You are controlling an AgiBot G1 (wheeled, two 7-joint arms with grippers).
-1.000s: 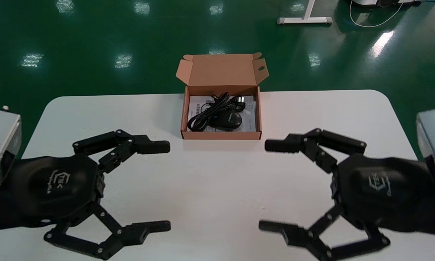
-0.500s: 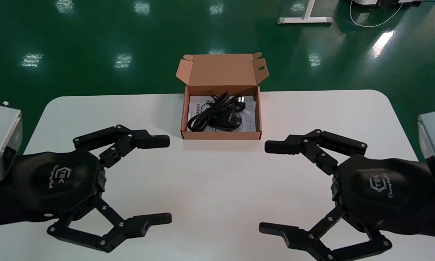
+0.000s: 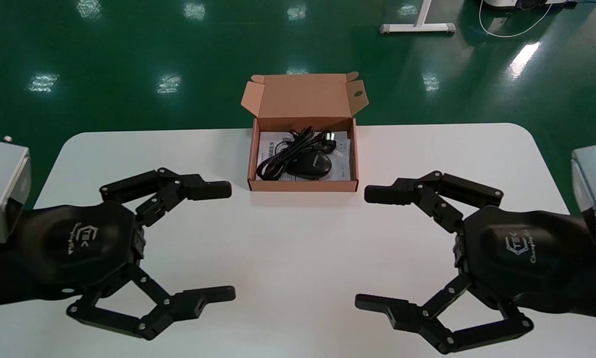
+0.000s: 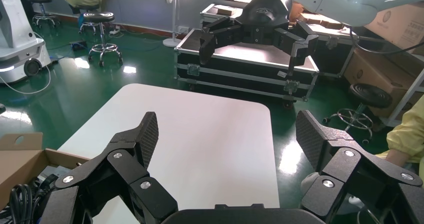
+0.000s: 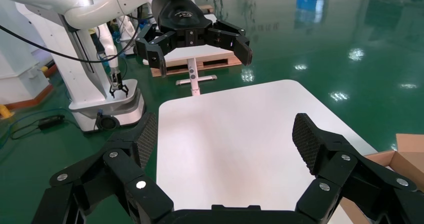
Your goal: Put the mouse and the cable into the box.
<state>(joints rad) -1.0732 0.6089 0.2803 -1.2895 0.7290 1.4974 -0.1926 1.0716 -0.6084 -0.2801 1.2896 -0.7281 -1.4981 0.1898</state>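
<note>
Left gripper (image 3: 230, 241): spread wide, the two fingers far apart; holds nothing and touches nothing. It sits above the near left part of the table (image 3: 298, 238), fingertips pointing toward the table's middle.
Right gripper (image 3: 362, 247): spread equally wide; nothing between the fingers and no contact with any item. It sits above the near right part of the table, facing the left gripper across a bare gap.
Box (image 3: 302, 186): brown cardboard, open, lid (image 3: 302, 97) standing up at the back. It is at the far middle of the table, beyond both grippers and apart from each.
Mouse (image 3: 310, 165): black, inside the box, toward its near side.
Cable (image 3: 283, 156): black, bundled, inside the box. It lies slantwise from the near left corner toward the far side, touching the mouse.
Printed sheet (image 3: 345, 169): white, flat on the box floor beneath mouse and cable.
Floor (image 3: 128, 59): glossy green, beyond the table.
</note>
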